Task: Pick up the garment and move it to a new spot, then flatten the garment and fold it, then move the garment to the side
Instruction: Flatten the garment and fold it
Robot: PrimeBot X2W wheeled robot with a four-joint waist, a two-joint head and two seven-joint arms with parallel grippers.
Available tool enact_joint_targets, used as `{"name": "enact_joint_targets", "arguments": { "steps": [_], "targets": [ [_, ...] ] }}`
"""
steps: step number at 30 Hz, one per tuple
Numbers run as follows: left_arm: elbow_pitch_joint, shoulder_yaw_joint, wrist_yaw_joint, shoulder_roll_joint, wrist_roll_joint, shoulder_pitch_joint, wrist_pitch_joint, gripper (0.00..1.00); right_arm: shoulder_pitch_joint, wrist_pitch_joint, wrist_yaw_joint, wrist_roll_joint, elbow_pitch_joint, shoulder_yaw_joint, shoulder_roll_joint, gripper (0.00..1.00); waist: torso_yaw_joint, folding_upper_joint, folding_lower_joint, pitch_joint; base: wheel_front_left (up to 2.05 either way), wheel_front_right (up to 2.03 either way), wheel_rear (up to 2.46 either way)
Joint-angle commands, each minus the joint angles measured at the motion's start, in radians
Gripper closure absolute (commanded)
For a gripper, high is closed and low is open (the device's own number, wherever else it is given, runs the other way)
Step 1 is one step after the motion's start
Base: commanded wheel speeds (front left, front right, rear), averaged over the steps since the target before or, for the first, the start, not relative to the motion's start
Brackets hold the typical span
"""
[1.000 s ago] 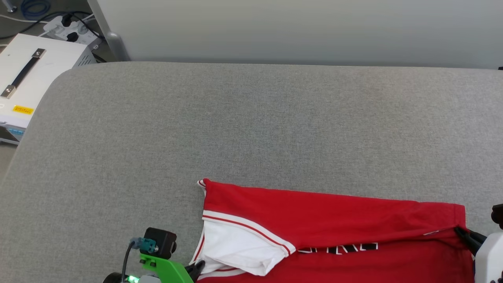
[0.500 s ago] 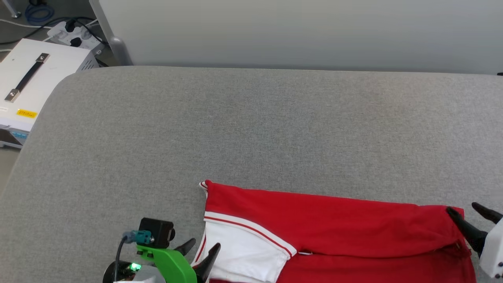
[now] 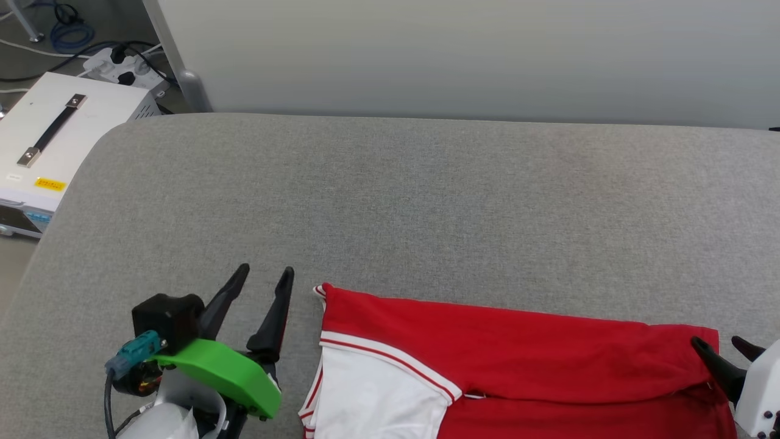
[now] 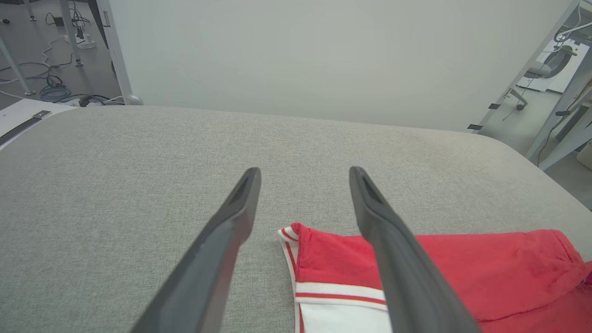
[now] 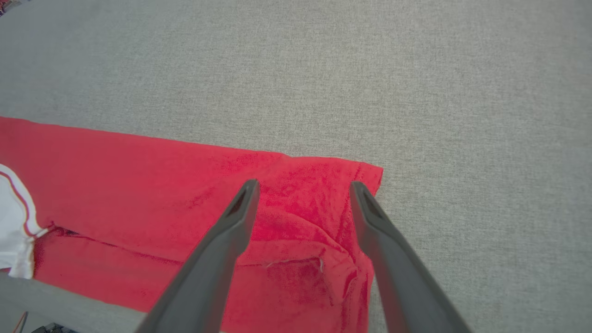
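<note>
Head view: garment (image 3: 518,347) folded, nothing held

Grey padded surface (image 3: 426,201): wide. Red garment, white sleeve: folded lengthwise at near edge, right of centre. Left gripper (image 3: 265,272): jaws wide apart, empty, just beside garment's striped corner. Right gripper (image 3: 716,341): jaws apart, empty, at garment's right end.

Left tool (image 3: 265,269): two long, dark, tapering fingers (image 4: 222,240) are projecting from a bright green bracket (image 3: 225,372), which is carrying a black camera block (image 3: 166,314) with a teal connector (image 3: 131,355) and a dark cable (image 3: 109,405). Right tool (image 3: 716,341) is showing matching fingers on a white housing (image 3: 758,390).
</note>
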Motion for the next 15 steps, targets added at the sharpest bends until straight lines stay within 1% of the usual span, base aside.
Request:
{"name": "enact_joint_targets", "arguments": {
  "steps": [1, 3, 6, 10, 12, 15],
  "targets": [
    [0.022, 0.014, 0.0, -0.015, 0.017, 0.011, -0.043, 0.0, 0.016, 0.019, -0.001, -0.033, 0.001, -0.03, 0.02, 0.0, 0.003, 0.0, 0.0001, 0.008, 0.0, 0.0, 0.0],
    [0.05, 0.032, 0.0, -0.029, 0.031, 0.022, -0.085, 0.0, 0.024, 0.043, -0.001, -0.068, 0.01, -0.071, 0.056, 0.0, 0.005, 0.0, 0.0001, 0.016, 0.0, 0.0, 0.0],
    [0.08, 0.068, -0.01, -0.057, 0.059, 0.034, -0.114, 0.0, 0.028, 0.072, -0.001, -0.117, 0.03, -0.125, 0.103, 0.0, 0.01, 0.0, 0.0001, 0.027, 0.0, 0.0, 0.0],
    [0.119, 0.118, -0.043, -0.09, 0.104, 0.053, -0.122, 0.0, 0.027, 0.102, -0.001, -0.167, 0.063, -0.177, 0.158, 0.0, 0.014, 0.0, 0.0001, 0.039, 0.0, 0.0, 0.0],
    [0.13, 0.15, -0.066, -0.111, 0.131, 0.06, -0.122, 0.0, 0.025, 0.116, -0.001, -0.188, 0.085, -0.203, 0.181, 0.0, 0.018, 0.0, 0.0001, 0.046, 0.0, 0.0, 0.0],
    [0.139, 0.185, -0.097, -0.138, 0.157, 0.068, -0.122, 0.0, 0.026, 0.13, -0.001, -0.207, 0.115, -0.231, 0.203, 0.0, 0.023, 0.0, 0.0001, 0.055, 0.0, 0.0, 0.0]
  ]
}}
